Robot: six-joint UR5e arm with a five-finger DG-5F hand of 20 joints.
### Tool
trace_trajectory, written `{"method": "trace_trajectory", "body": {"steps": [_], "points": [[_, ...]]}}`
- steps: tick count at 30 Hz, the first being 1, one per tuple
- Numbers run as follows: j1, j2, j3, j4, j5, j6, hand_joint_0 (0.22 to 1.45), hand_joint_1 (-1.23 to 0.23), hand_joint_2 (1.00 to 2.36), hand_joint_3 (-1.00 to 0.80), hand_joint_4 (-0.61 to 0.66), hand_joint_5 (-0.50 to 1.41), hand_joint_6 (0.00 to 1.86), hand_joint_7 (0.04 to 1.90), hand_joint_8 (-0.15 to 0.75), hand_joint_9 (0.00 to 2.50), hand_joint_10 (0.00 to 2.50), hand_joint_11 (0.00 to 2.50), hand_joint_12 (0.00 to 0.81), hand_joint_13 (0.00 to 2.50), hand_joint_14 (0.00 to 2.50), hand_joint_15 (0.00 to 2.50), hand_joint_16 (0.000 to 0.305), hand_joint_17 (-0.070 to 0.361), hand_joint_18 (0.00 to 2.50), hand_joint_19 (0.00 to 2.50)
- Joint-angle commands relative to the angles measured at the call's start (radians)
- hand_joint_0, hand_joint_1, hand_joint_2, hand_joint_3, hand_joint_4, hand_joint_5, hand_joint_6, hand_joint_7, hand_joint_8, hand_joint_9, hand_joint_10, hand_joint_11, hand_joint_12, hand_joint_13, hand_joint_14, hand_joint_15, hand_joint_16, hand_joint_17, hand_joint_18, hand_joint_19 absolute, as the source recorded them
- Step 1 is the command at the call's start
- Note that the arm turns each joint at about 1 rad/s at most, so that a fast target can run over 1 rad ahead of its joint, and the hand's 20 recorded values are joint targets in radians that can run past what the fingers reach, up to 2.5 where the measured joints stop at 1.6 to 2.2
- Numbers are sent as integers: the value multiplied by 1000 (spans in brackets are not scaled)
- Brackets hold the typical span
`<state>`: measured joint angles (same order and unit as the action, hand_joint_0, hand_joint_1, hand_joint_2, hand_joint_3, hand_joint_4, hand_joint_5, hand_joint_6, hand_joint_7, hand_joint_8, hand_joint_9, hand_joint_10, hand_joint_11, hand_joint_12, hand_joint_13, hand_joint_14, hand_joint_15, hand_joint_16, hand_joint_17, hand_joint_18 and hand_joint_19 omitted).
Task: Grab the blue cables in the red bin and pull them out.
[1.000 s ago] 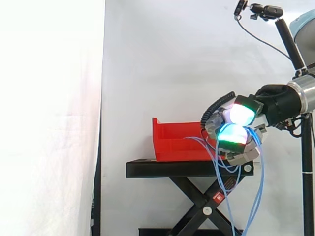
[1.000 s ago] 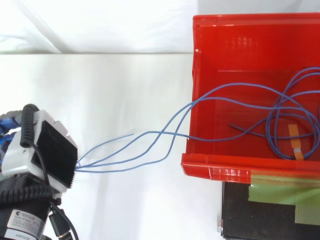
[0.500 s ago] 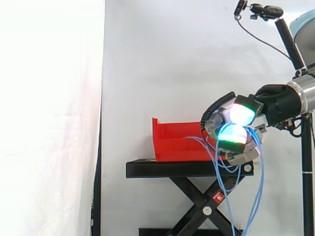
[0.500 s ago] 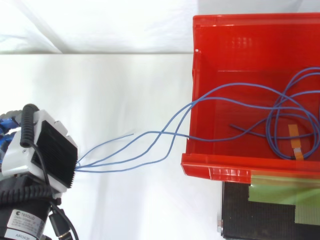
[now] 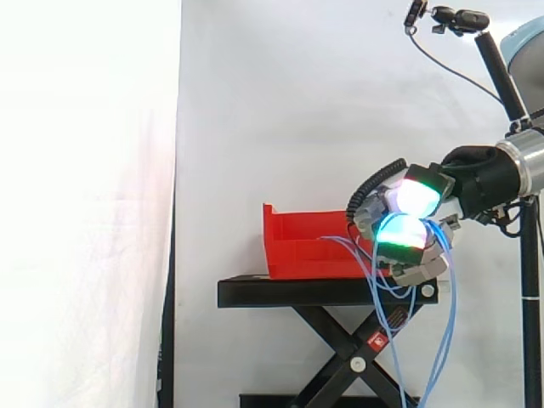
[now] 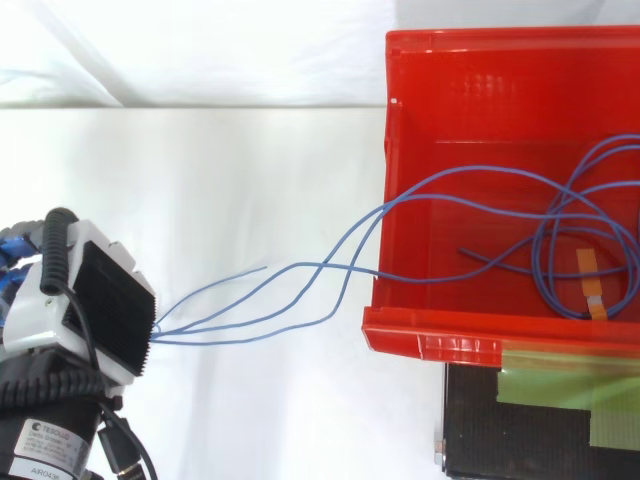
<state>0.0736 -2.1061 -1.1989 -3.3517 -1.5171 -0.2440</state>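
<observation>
One robot hand is hovering just outside the one red bin, its fingers curling tightly round a bundle of blue cables. About four strands are stretching from it towards the bin. Some are crossing the bin's wall and looping inside, and more are dangling beside the bin. The bin is sitting on one black surface.
</observation>
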Motion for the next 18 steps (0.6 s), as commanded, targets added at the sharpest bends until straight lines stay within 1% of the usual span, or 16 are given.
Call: {"method": "trace_trajectory", "body": {"steps": [1, 18], "points": [[0, 0, -1, 0, 0, -1, 997, -1053, 1000, -1000, -10, 939, 840, 520, 138, 1518, 17, 1770, 250, 1482, 733, 1549, 35, 79, 1178, 1458], [0, 0, 1, 3, 0, -1, 1001, -1054, 1000, -1000, -13, 942, 841, 517, 147, 1513, 19, 1762, 246, 1483, 743, 1553, 35, 78, 1179, 1468]]}}
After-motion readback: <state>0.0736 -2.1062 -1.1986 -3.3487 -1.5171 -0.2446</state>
